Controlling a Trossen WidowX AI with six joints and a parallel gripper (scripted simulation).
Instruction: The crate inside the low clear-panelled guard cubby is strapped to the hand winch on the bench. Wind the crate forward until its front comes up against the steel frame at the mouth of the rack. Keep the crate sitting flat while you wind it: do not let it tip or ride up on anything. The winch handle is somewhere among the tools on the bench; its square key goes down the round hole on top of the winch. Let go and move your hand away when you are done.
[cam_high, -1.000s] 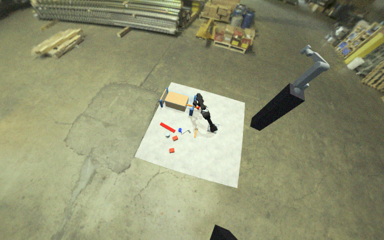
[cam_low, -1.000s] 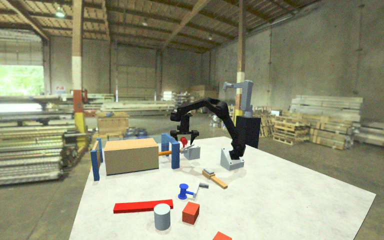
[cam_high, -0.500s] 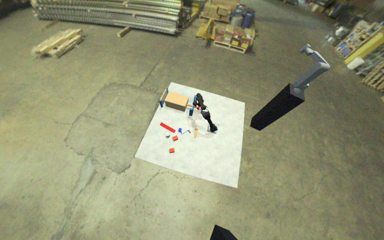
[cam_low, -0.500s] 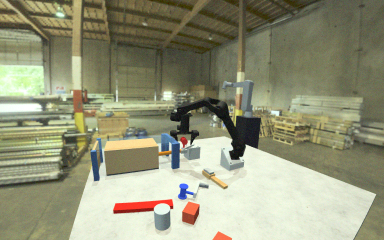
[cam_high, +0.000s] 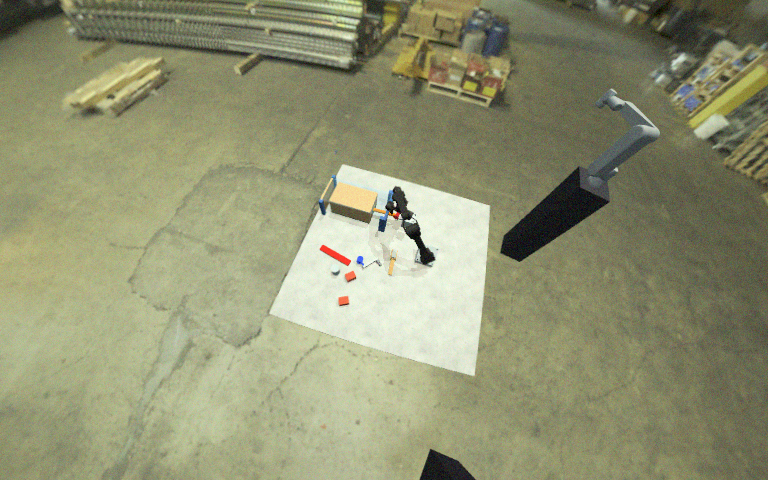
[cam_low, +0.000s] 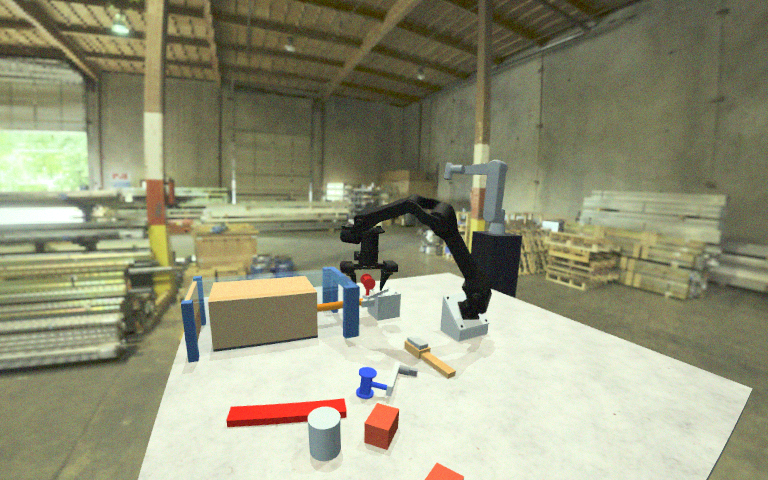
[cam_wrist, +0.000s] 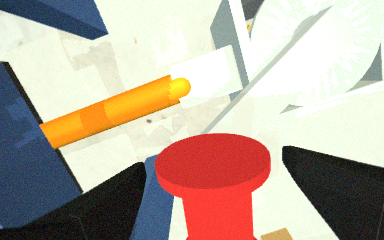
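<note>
The cardboard-brown crate (cam_high: 353, 198) (cam_low: 266, 316) sits flat in the guard cubby, with a gap between its front and the blue steel frame (cam_low: 350, 311) (cam_wrist: 20, 150). The orange strap (cam_low: 330, 306) (cam_wrist: 95, 116) runs from the crate through the frame towards the grey winch (cam_low: 385, 306). A handle with a red knob (cam_low: 367, 281) (cam_wrist: 212, 162) stands at the winch; its arm (cam_wrist: 280, 59) crosses over the winch top. The key and hole are hidden. My gripper (cam_low: 368, 284) (cam_wrist: 212, 161) is open, its fingers on either side of the red knob, with gaps visible on both sides.
A crank with a blue knob (cam_high: 360, 259) (cam_low: 366, 383) lies on the bench, near a wooden-handled tool (cam_high: 391, 266) (cam_low: 438, 363). A red bar (cam_high: 334, 254) (cam_low: 271, 413), a grey cylinder (cam_high: 335, 270) (cam_low: 324, 435) and red blocks (cam_high: 350, 276) (cam_low: 381, 425) are farther off.
</note>
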